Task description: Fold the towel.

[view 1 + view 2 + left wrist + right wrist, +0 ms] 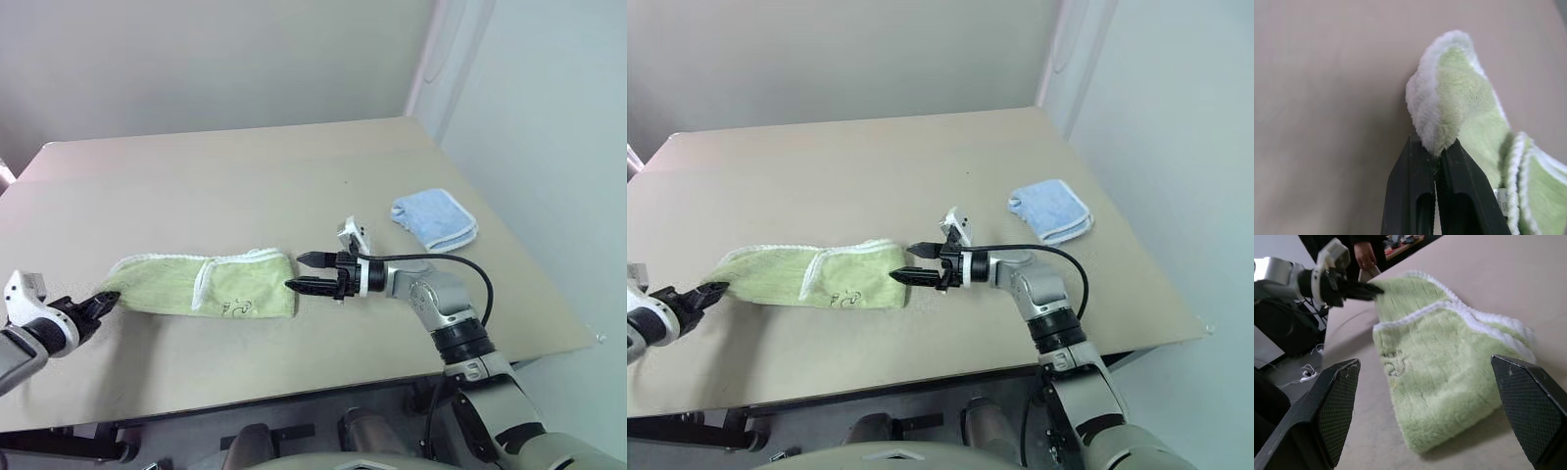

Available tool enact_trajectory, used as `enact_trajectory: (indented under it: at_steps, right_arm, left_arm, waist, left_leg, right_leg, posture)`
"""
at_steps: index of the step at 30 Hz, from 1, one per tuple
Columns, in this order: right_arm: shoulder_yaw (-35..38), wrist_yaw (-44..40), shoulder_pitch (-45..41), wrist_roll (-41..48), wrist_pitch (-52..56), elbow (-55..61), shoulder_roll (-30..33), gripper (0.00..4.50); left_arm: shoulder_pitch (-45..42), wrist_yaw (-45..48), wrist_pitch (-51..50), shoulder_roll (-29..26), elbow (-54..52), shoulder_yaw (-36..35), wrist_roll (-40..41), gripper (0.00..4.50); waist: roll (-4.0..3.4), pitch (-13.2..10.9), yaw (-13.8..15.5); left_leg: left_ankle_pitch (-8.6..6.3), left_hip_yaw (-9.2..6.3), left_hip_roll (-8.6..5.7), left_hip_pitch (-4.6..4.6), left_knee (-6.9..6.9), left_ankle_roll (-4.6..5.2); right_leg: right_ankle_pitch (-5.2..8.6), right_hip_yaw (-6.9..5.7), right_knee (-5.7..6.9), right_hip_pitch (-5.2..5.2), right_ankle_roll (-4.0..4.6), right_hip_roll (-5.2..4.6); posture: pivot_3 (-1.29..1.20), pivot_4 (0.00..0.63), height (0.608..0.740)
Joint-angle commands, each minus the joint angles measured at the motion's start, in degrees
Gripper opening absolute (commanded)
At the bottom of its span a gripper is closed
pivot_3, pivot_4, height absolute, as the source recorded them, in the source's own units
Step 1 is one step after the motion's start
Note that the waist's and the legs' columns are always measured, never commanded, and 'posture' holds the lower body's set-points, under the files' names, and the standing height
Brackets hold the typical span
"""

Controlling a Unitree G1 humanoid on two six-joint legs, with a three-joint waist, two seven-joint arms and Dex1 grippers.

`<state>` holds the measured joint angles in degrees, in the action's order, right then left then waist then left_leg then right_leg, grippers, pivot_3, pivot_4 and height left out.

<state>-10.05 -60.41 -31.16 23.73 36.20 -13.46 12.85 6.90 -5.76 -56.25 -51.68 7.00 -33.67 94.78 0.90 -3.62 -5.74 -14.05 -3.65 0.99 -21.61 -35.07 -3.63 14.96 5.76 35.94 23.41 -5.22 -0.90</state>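
Observation:
The light green towel [201, 286] lies stretched across the near part of the table, doubled over, with white trim and a small grey motif near its right end. My left gripper [103, 302] is shut on the towel's left corner [1437, 125], its black fingers [1413, 196] pinching the white-edged fold. My right gripper [306, 271] stands open just off the towel's right end, pointing left, with nothing between its fingertips. In the right wrist view the towel [1449, 377] lies ahead between the spread fingers, and the left gripper [1369, 290] holds its far end.
A small folded light blue towel [434, 221] lies at the right of the beige table [245, 176]. The table's near edge runs closer to me than both grippers. A person's hand [1365, 255] shows beyond the table's far side in the right wrist view.

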Motion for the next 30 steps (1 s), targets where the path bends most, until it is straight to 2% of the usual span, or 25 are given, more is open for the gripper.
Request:
enact_trajectory:
  at_steps: [1,5,9,16,21,30]
  right_arm:
    - [0.6,0.1,-0.5,0.7,-0.4,2.2,0.3,4.50]
    - [0.4,0.3,-0.5,0.2,-1.1,2.1,0.7,4.50]
    - [0.2,0.6,-0.2,0.0,-1.5,2.1,1.0,4.50]
    - [0.3,1.9,0.8,-0.5,-1.9,2.7,0.9,4.50]
    - [0.6,2.7,1.6,-0.5,-1.9,3.4,1.4,4.50]
    - [0.4,4.7,2.9,-0.7,-1.8,4.1,1.6,4.50]
  left_arm:
    - [-2.6,9.1,-1.2,-3.4,-0.4,1.8,-8.1,0.05]
    - [-4.3,19.6,-1.8,-5.2,-0.9,6.9,-18.1,0.05]
    - [-5.1,31.0,-1.6,-7.5,-2.4,10.6,-25.8,0.05]
    - [-10.7,46.3,-1.8,-10.4,-6.0,14.4,-33.1,0.05]
    - [-15.6,47.9,-4.2,-9.5,-9.4,15.4,-35.3,0.05]
    - [-23.7,50.2,-8.4,-5.3,-13.3,21.9,-36.8,0.05]
  waist:
    - [0.01,0.0,0.0]
    - [-0.04,0.0,-0.2]
    - [0.00,0.0,-0.2]
    - [0.01,0.0,0.1]
    - [0.00,0.0,-0.1]
    - [0.01,0.0,-0.1]
  left_leg:
    - [0.00,0.00,0.00,-0.02,0.01,-0.01]
    - [-0.02,0.04,0.00,-0.25,0.03,-0.04]
    - [0.01,0.02,0.00,-0.76,-0.01,-0.05]
    - [0.04,0.02,0.01,-0.86,-0.06,-0.06]
    - [0.04,0.02,0.01,-0.82,-0.11,-0.06]
    - [0.05,-0.01,0.02,-0.80,-0.17,-0.04]
  right_leg:
    - [0.00,0.00,-0.02,0.00,0.00,0.00]
    - [-0.03,0.02,0.01,0.01,0.05,0.00]
    - [-0.10,0.02,0.18,0.53,0.14,0.02]
    - [-0.11,0.01,0.24,0.63,0.12,0.03]
    - [-0.12,0.02,0.25,0.55,0.09,0.03]
    - [-0.23,0.02,0.38,0.54,-0.13,0.06]
  posture:
    - [0.00,0.000,0.740]
    - [0.00,0.000,0.740]
    - [0.00,0.000,0.740]
    - [0.00,0.000,0.740]
    - [0.00,0.000,0.740]
    - [0.00,0.000,0.740]
